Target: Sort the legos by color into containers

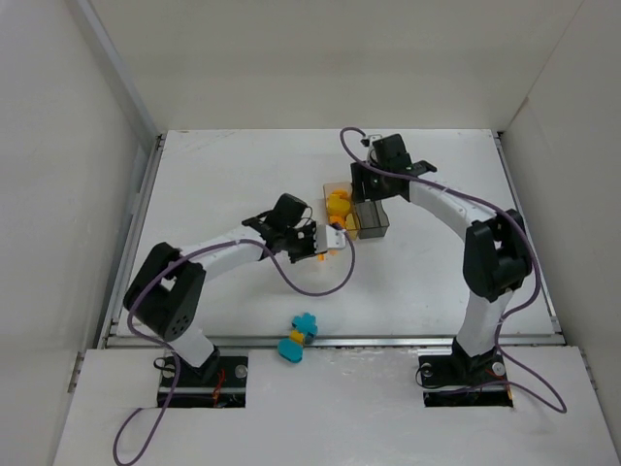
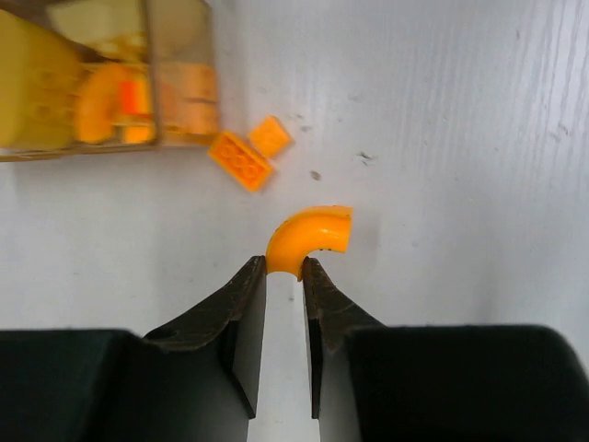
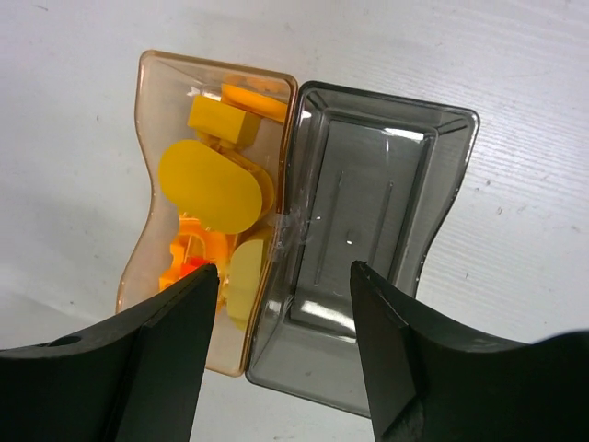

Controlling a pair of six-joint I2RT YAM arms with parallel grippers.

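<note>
- Legos: a curved orange plastic arch piece is pinched at one end in the clenched left claw, low over the white table.
- Two small orange bricks lie just beside the orange-amber see-through bin, which holds yellow and orange pieces.
- Above the seam joining it to the smoky grey bin, the right claw hangs spread wide, gripping nothing.
- Teal-blue pieces sit near the table's front edge.

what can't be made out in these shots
- top view: the teal legos are too small to count
- left wrist: the amber bin is cut by the top and left edges; its tint blurs the contents
- right wrist: fingers of the right gripper hide the near ends of the amber bin and grey bin
</note>
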